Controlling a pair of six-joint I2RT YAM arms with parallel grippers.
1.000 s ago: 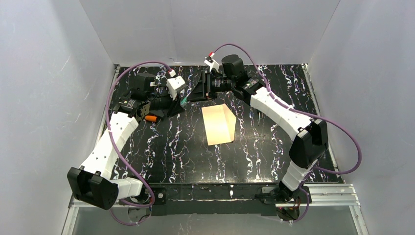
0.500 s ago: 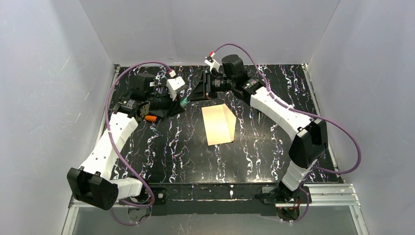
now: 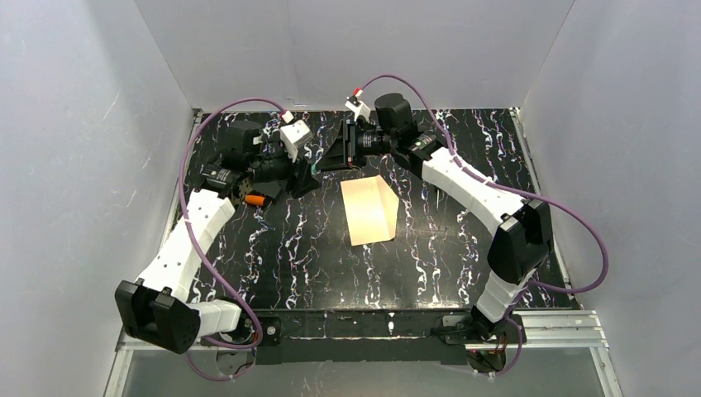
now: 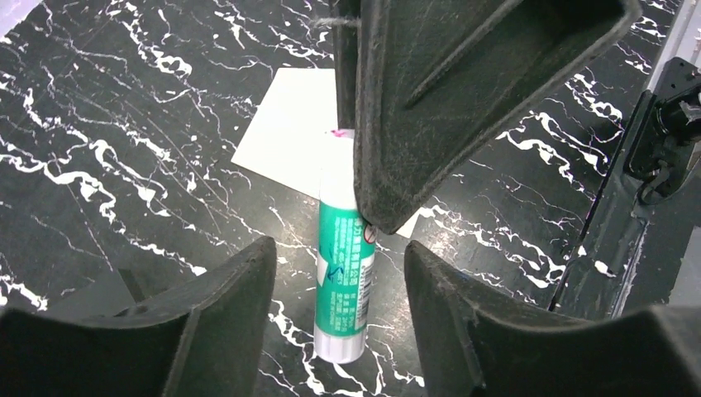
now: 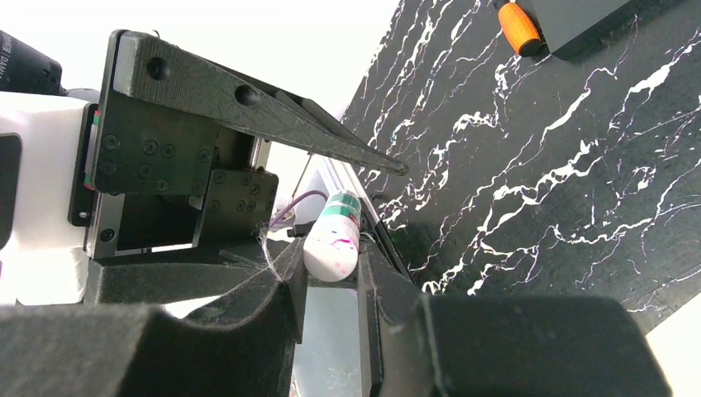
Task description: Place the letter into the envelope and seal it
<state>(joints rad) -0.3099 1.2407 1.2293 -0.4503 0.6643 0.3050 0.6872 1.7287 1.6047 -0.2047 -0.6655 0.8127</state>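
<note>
Status: my right hand [image 5: 331, 258] is clamped on the glue stick [image 4: 343, 273], with fingers on both sides of its barrel and the stick's long axis running out along the hand. My left hand [image 4: 335, 252] is released: its fingers stand either side of the same stick with gaps showing, touching nothing. The two hands meet nose to nose at the far middle of the surface [image 3: 314, 265].

Key relation: the envelope [image 3: 369, 211] lies flat mid-surface, toward my bases and a little to the right of both hands. Its long axis runs roughly far-to-near, slightly skewed, and its far edge is the end nearest the hands. The right hand is nearer to that edge and has the glue, but I judge the next move is the left hand's to make — closing on the stick to take it over, then the right hand lets go and draws away. The left hand is close enough to pin the paper.

Letter: there's no separate white sheet in the overhead view, so I judge it's already inside the envelope — can't confirm. The left wrist view shows a pale sheet [image 4: 289, 124] on the surface beyond the stick. It's likely the envelope washed out, but I can't tell for sure.

Count: one envelope, one glue stick, zero loose letters seen, two hands. There's also one orange-tipped item [image 3: 258, 199] by my left forearm, well apart from the envelope.
</note>
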